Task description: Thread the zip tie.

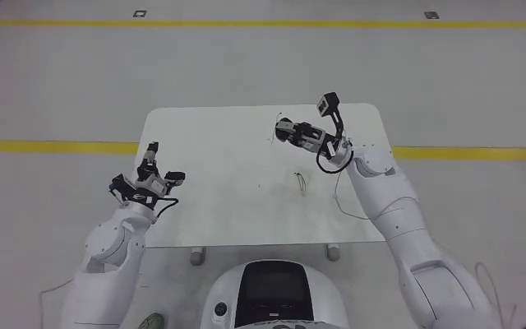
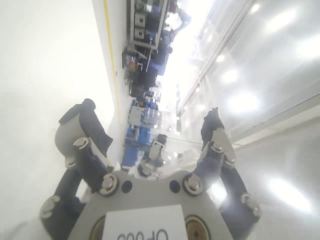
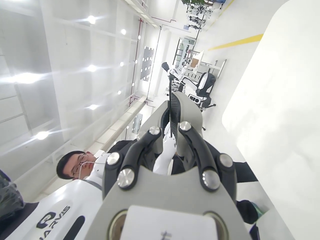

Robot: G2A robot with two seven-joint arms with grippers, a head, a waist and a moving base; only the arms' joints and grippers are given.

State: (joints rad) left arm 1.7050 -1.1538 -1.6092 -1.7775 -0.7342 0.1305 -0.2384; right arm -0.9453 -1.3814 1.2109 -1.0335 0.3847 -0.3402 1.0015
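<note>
Above the table (image 1: 222,197), right jaws pinch one zip tie (image 3: 170,88); left jaws spread.

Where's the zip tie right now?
In the right wrist view the zip tie is pinched in the right claw, which is over the far side of the table, just right of centre.
</note>
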